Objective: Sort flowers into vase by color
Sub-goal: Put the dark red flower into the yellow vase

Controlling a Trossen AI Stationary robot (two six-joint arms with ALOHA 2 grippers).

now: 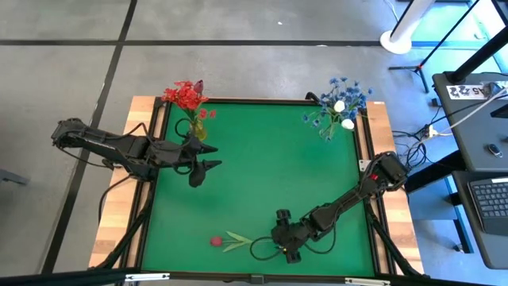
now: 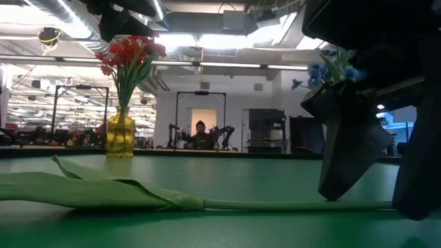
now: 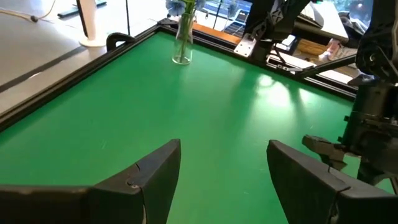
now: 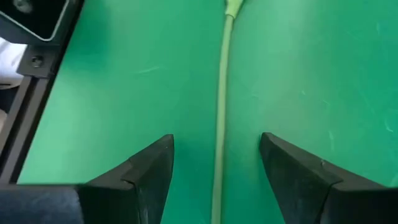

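A single flower lies flat on the green mat near the front edge, its dark red bud (image 1: 215,240) toward the left and its leaves (image 2: 89,189) spread beside it. Its thin green stem (image 4: 221,124) runs between the fingers of my right gripper (image 4: 217,155), which stands open low over the mat and slants down, one finger on either side of the stem without touching it. My left gripper (image 1: 213,156) hovers open above the mat's left part, with nothing between its fingers (image 3: 158,168). A yellow vase (image 2: 120,138) of red flowers (image 1: 185,95) stands at the far left corner. A clear vase (image 3: 182,40) of blue and white flowers (image 1: 340,103) stands at the far right corner.
A raised dark frame (image 3: 74,74) borders the mat, with wooden table edges (image 1: 119,214) outside it. The right arm (image 1: 349,199) reaches diagonally from the right edge. The mat's middle (image 1: 270,167) is bare. Beyond the table a person sits far back in the room (image 2: 200,138).
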